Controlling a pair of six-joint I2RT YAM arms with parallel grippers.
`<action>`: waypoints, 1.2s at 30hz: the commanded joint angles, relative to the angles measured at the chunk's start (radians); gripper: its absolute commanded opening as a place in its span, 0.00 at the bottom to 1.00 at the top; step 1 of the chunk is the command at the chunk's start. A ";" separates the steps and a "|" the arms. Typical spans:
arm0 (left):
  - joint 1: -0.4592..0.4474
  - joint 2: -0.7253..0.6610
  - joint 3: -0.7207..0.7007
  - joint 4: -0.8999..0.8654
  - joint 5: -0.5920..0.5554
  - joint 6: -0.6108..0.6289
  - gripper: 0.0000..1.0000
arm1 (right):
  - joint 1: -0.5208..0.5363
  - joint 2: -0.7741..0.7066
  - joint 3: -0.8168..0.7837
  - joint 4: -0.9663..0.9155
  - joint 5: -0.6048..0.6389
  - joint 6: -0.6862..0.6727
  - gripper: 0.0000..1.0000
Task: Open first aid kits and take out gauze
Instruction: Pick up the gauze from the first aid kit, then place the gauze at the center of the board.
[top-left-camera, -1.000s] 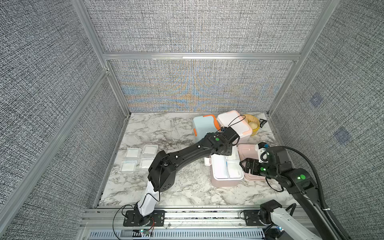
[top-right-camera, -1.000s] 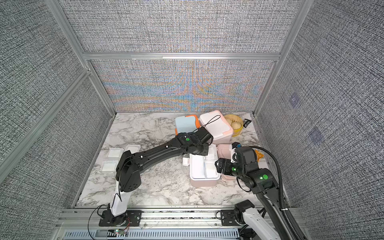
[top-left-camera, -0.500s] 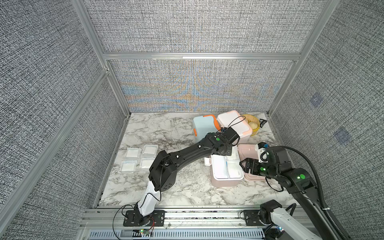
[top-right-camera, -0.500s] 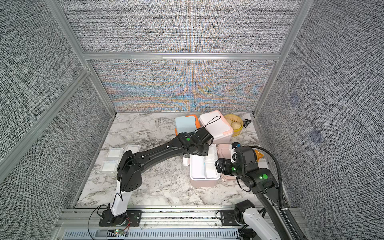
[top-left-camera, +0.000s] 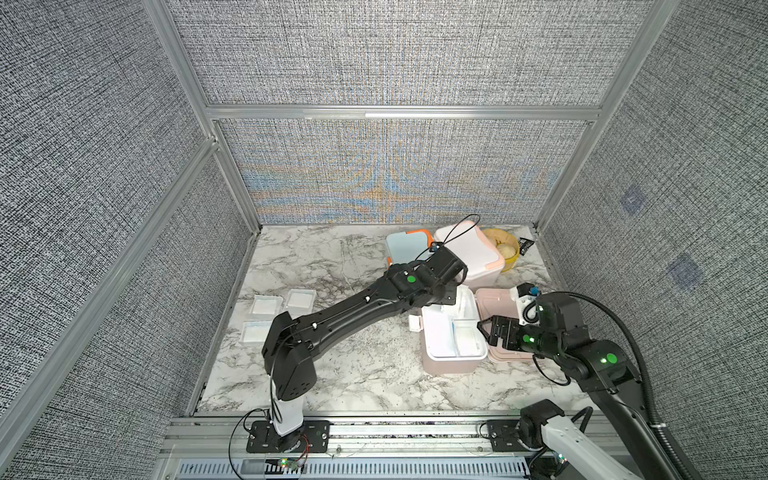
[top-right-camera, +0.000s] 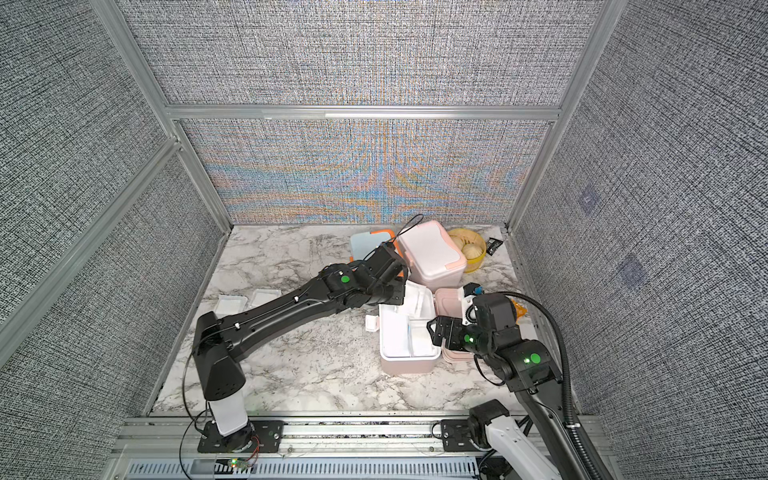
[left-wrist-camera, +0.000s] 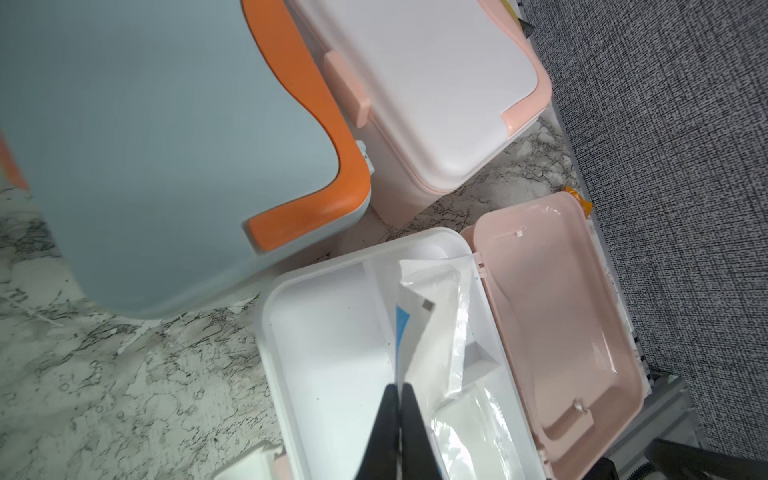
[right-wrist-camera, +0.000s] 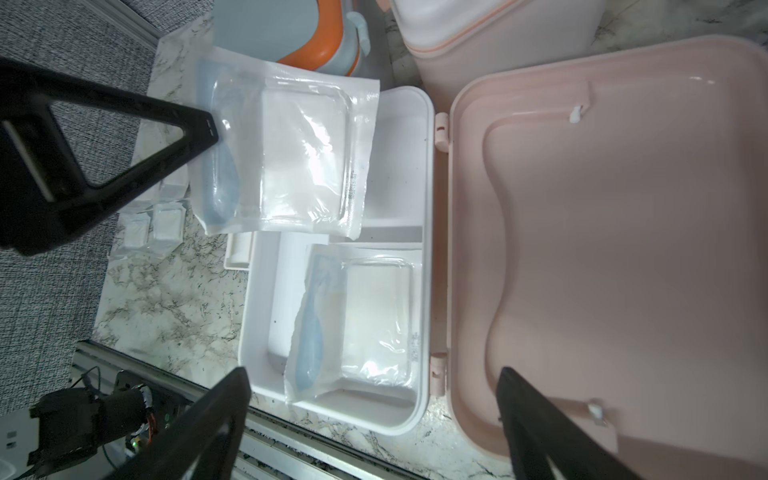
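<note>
Here, left hand (left-wrist-camera: 400, 388) pinches a crinkly clear-wrapped gauze square (right-wrist-camera: 299, 158); right hand (right-wrist-camera: 374, 370) gapes over the glossy pink kit (right-wrist-camera: 582, 249).

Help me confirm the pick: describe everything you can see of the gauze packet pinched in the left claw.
The gauze packet is a flat square white pad sealed in a clear, glossy wrapper with a pale blue strip along one side. The shut left claw pinches one edge, its only visible contact. It hangs tilted above the open pink kit, in which a second packet lies flat.
</note>
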 joint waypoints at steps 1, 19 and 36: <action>0.005 -0.081 -0.084 0.097 -0.062 -0.012 0.00 | 0.000 -0.022 0.001 0.052 -0.101 -0.023 0.99; 0.242 -0.732 -0.794 0.305 -0.444 -0.354 0.00 | 0.433 0.176 0.079 0.207 0.015 -0.035 0.99; 0.534 -0.446 -1.031 0.585 -0.293 -0.919 0.00 | 0.554 0.341 0.138 0.236 0.098 -0.045 0.99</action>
